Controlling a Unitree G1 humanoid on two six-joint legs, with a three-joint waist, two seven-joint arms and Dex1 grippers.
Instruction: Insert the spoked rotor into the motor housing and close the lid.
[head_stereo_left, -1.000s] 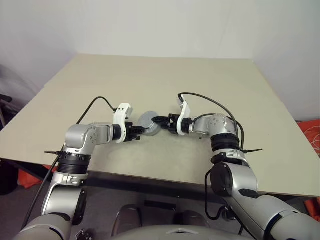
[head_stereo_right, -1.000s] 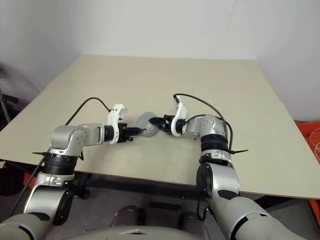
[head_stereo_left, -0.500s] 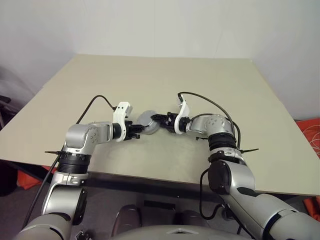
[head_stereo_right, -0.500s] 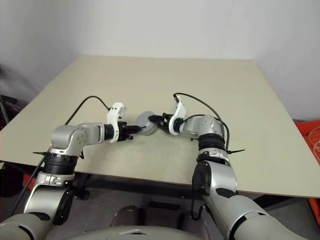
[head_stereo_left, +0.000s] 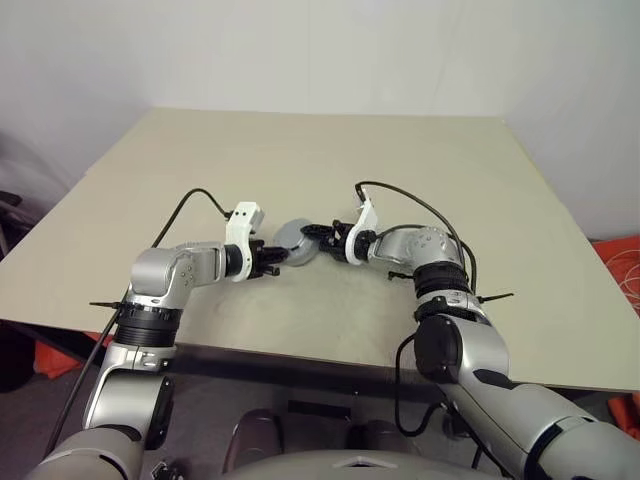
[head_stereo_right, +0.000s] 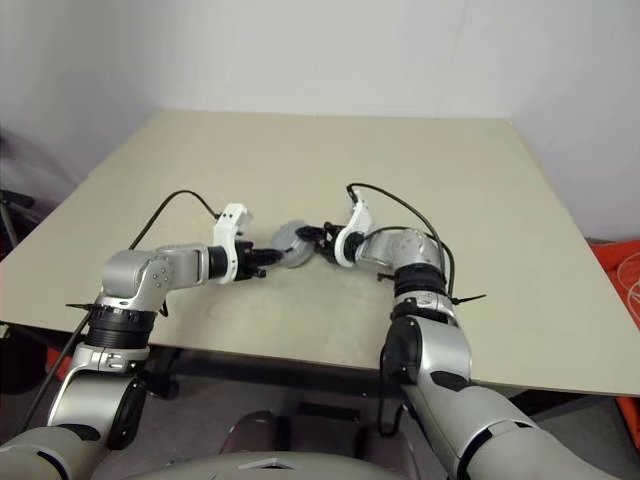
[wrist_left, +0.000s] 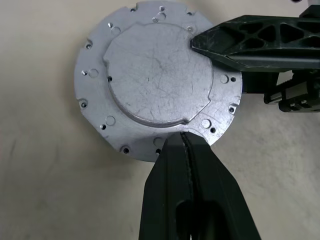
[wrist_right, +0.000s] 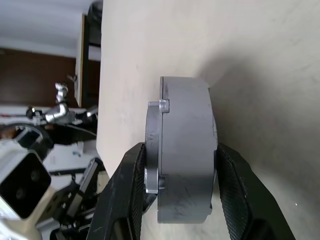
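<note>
Motor housing (wrist_right: 185, 150): squat grey metal cylinder, scratched flanged face; right jaws clamped across it, left jaws together.

Two head cameras looking forward and down from well back over the table (head_stereo_left: 450, 180), sharing almost the same scene (barely offset sideways), each wrist camera peering close along its own fingers, both taking in the round metal part (wrist_left: 155, 80).

Silver arms, black joints and cables, white wrist mounts, black-fingered grippers.
</note>
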